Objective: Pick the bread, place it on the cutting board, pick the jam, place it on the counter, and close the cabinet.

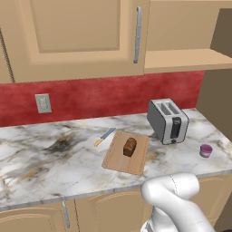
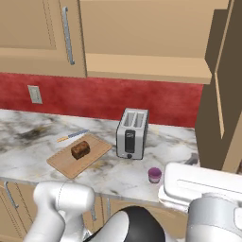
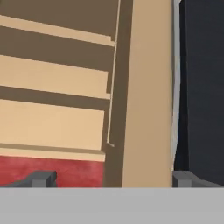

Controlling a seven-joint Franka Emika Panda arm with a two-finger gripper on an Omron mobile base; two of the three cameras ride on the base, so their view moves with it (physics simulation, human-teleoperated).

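Hand view: gripper open, perhaps facing cabinet.

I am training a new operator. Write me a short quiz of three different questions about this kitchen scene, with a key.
1. True or false: the bread lies on the cutting board.
2. The jam stands: A) in the cabinet, B) on the counter, C) on the toaster.
3. Fill in: the cabinet door at the right is ____.

Key: 1 true; 2 B; 3 open.
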